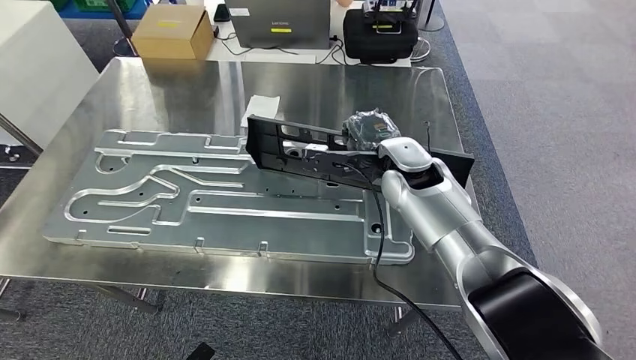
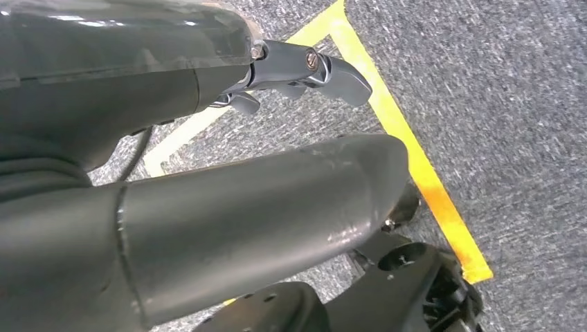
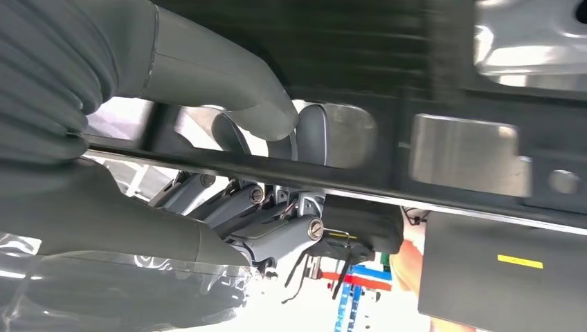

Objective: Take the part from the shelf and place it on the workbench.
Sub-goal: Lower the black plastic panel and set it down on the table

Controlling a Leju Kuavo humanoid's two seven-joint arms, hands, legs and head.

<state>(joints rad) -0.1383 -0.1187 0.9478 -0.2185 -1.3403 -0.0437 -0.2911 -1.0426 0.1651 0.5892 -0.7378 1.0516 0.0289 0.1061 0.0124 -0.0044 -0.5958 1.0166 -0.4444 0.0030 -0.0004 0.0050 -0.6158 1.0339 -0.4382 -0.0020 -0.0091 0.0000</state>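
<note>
The part (image 1: 289, 147) is a long black frame with cut-outs, standing on its long edge above the far right of the steel workbench (image 1: 180, 90). My right hand (image 1: 369, 132), wrapped in clear film, grips it near its middle from the far side. In the right wrist view the thumb (image 3: 235, 90) lies over one side of the part's black rail (image 3: 429, 200) and the fingers (image 3: 277, 221) under the other. I cannot tell whether the part's lower edge touches the surface. My left hand (image 2: 304, 69) hangs beside my body above the carpet, holding nothing.
A large machined aluminium plate (image 1: 187, 202) covers most of the workbench in front of the part. A white slip of paper (image 1: 262, 105) lies behind it. A cardboard box (image 1: 172, 34), laptop (image 1: 279, 22) and black bag (image 1: 379, 34) stand beyond. Yellow floor tape (image 2: 415, 159) runs below.
</note>
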